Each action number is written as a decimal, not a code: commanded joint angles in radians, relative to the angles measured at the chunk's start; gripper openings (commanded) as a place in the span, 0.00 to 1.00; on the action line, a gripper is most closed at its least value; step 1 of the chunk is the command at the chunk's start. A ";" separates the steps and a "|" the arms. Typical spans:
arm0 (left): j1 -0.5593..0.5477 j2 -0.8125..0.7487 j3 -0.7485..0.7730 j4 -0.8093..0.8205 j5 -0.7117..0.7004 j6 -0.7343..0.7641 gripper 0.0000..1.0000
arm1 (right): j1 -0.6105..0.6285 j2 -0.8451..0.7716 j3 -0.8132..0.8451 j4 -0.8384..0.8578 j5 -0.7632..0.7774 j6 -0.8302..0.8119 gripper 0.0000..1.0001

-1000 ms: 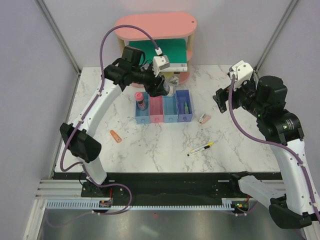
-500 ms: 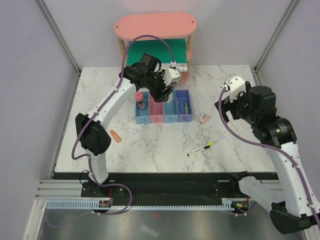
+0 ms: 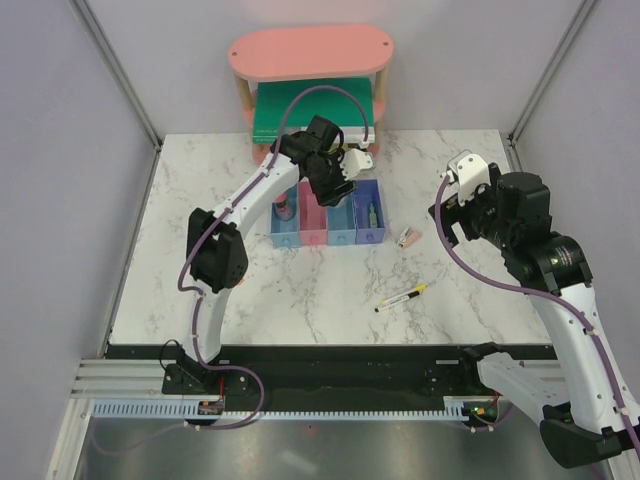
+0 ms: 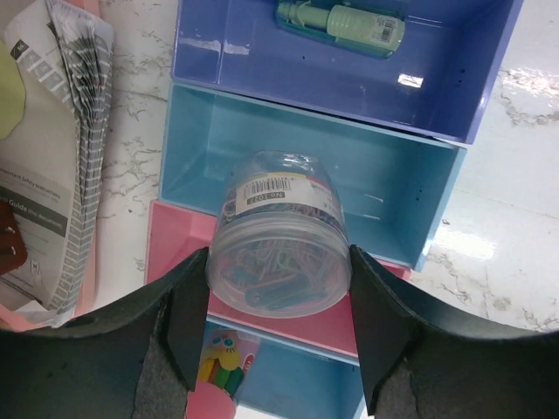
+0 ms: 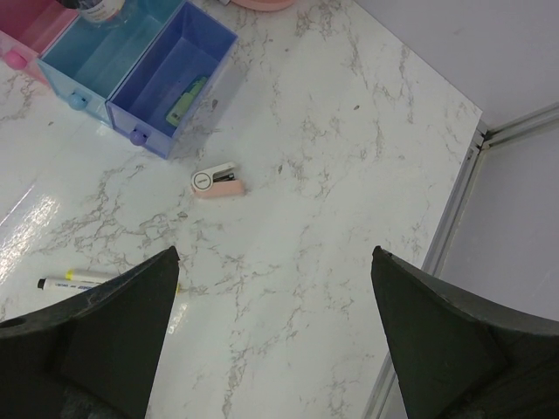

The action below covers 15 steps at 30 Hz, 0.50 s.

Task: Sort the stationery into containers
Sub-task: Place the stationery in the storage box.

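A white marble table point(image 3: 250, 290) carries a pink oval two-tier shelf point(image 3: 310, 52) at its far edge and, in front of that, a row of four narrow plastic bins point(image 3: 314, 238), blue, pink, blue and purple-blue. The left gripper point(image 4: 279, 305) pinches a clear round plastic jar of paper clips point(image 4: 278, 244) between its fingers, above the pink bin and the blue one next to it. The right gripper point(image 5: 272, 262) hangs over bare marble with its fingers spread wide (nothing between them). A yellow pen and a white-and-black one lie near the front. A pale pink piece point(image 5: 217, 182) rests just beside the purple-blue bin, which holds a green piece point(image 4: 342, 22).
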State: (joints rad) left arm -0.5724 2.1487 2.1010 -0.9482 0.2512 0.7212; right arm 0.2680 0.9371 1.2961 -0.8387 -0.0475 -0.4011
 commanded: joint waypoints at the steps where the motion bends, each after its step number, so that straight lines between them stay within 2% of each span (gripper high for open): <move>1: -0.021 0.034 0.088 0.011 -0.030 0.049 0.02 | -0.001 -0.009 -0.011 0.015 -0.006 -0.012 0.98; 15: -0.046 0.137 0.111 0.031 -0.142 0.106 0.02 | -0.001 -0.038 -0.035 0.018 -0.025 -0.005 0.98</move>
State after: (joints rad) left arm -0.6140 2.2715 2.1609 -0.9447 0.1581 0.7712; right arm 0.2680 0.9188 1.2663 -0.8383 -0.0555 -0.4011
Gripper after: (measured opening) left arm 0.662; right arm 0.982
